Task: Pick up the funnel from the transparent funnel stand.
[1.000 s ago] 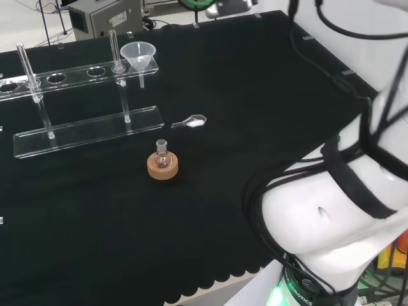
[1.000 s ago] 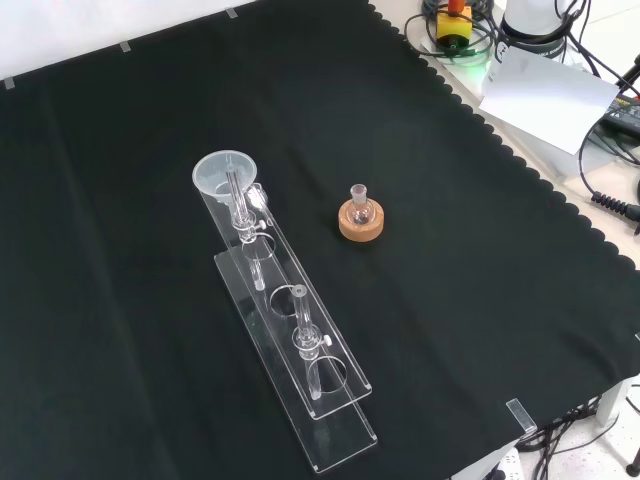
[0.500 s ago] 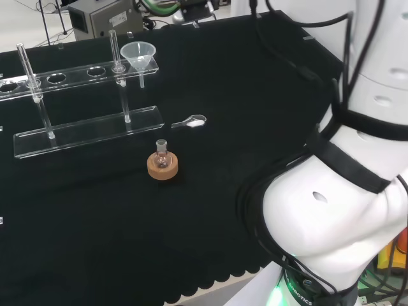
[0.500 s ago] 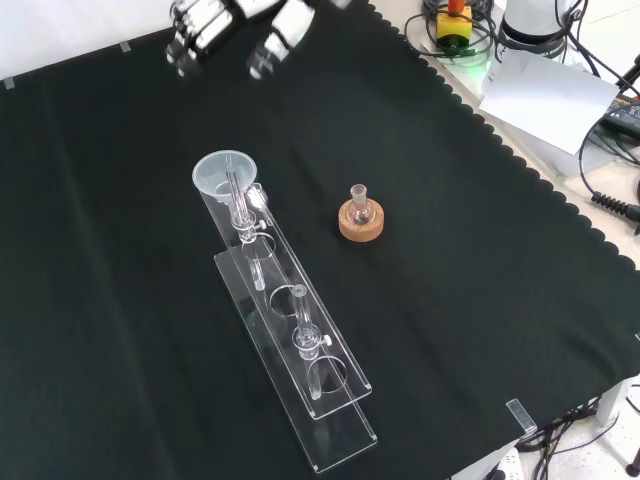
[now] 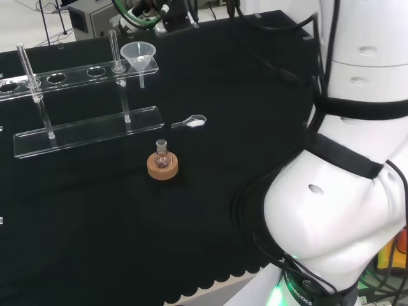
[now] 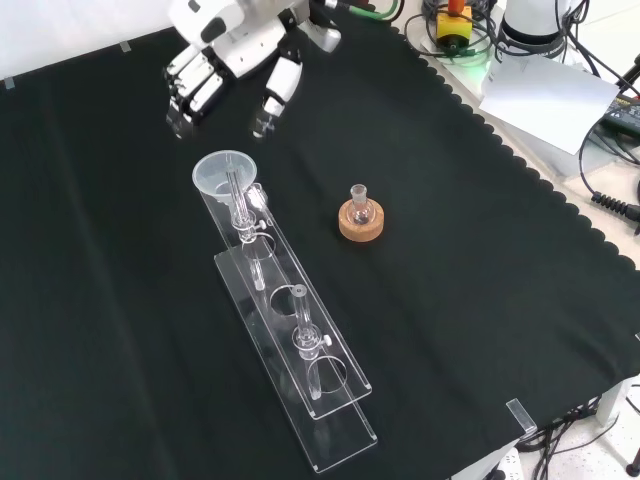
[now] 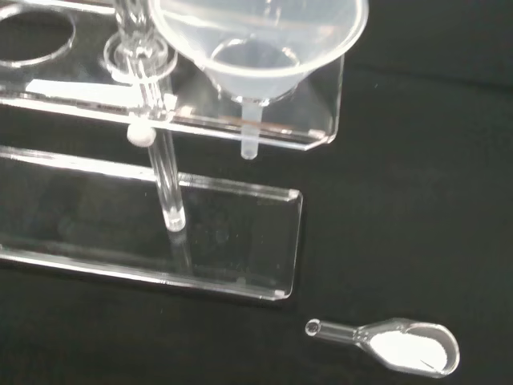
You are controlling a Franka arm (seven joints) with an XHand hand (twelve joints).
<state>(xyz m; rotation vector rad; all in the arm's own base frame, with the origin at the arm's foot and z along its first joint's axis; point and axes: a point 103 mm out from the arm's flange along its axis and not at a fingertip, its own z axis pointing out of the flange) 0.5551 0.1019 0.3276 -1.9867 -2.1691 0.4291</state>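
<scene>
Hand (image 6: 232, 52) hangs palm-down, fingers (image 6: 189, 95) spread & relaxed, holding nothing.

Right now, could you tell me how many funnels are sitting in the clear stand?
1: the funnel sits in the end hole of the stand nearest the hand, front view. The other holes hold no funnel.

The funnel (image 7: 264, 40) rim and the funnel stand (image 7: 96, 104) are cut off at the wrist view's edges

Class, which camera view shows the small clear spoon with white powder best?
The wrist view: the spoon lies close and large, powder visible in its bowl. The head view shows it small, beside the funnel stand. In the front view I cannot make it out.
</scene>
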